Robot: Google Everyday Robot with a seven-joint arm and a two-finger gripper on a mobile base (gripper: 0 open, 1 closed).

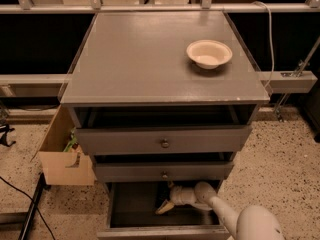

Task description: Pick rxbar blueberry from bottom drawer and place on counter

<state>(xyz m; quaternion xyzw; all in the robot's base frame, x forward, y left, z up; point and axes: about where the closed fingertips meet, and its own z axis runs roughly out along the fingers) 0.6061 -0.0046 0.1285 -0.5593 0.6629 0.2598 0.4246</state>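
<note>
The bottom drawer (134,205) is pulled open, its inside dark grey. My gripper (165,207) reaches into it from the lower right, low over the drawer floor near the middle, with the cream arm (220,211) behind it. I cannot make out the rxbar blueberry in the dark drawer; it is hidden or lost against the floor. The counter (140,59) is the flat grey cabinet top above.
A cream round bowl (209,53) sits on the counter's right rear. The two upper drawers (162,143) with round knobs stand slightly open above my gripper. A cardboard box (62,159) stands left of the cabinet. A black cable (22,199) lies on the speckled floor.
</note>
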